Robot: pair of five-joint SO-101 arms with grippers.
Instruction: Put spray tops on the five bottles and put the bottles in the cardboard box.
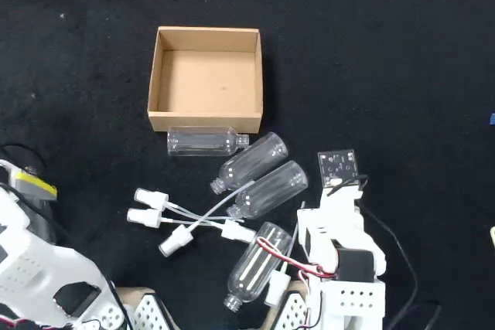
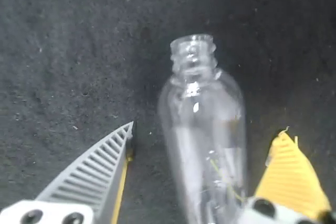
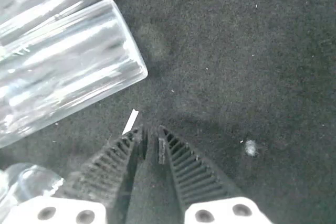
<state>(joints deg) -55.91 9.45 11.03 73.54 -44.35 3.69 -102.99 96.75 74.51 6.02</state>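
In the left wrist view a clear, capless bottle [image 2: 205,124] lies on the black cloth between my left gripper's [image 2: 207,129] wide-open fingers, neck pointing away. In the high view the cardboard box [image 1: 155,75] stands empty at the back. One bottle [image 1: 203,142] lies along its front wall, two more bottles [image 1: 249,161] [image 1: 271,188] lie side by side below it, and another [image 1: 255,264] lies near the front. Several white spray tops [image 1: 151,197] with thin tubes lie left of them. My right gripper [image 3: 151,132] is shut on nothing, just off the base of a lying bottle [image 3: 68,72].
Black cloth covers the whole table. The right arm's white body [image 1: 340,260] stands at the front right, close beside the front bottle. The left arm's base [image 1: 39,268] fills the front left corner. Open cloth stretches to the right and left of the box.
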